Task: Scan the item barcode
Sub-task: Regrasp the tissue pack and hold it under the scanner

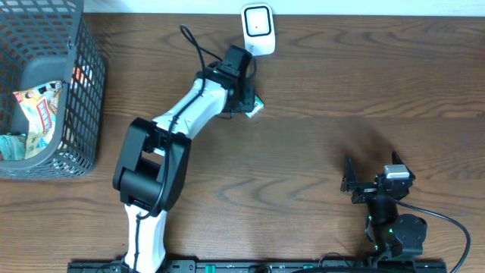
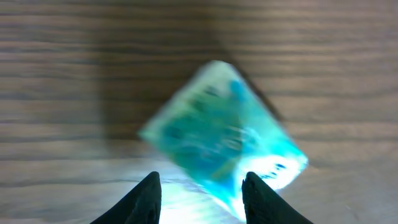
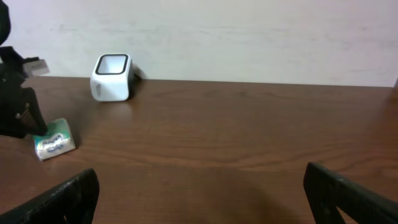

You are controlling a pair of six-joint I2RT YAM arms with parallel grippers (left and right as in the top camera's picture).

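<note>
Leftmost, a wire basket (image 1: 83, 91) sits on the dark wood table (image 1: 341, 91). Next, the left gripper (image 2: 200, 177) stands half apart over the green packet (image 3: 55, 139), which lies before the white scanner (image 1: 258, 28); whether it grips is unclear. Rightward, the right gripper (image 3: 199, 186) gapes wide. A pale wall (image 3: 249, 37) stands behind.

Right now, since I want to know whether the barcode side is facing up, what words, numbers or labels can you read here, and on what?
On the teal packet: print is there, but blurred in the left wrist view and too small elsewhere; unreadable.
On the snack bag in the basket: colourful print, too small to read.
On the white scanner: no text shows.
No barcode can be made out.
</note>
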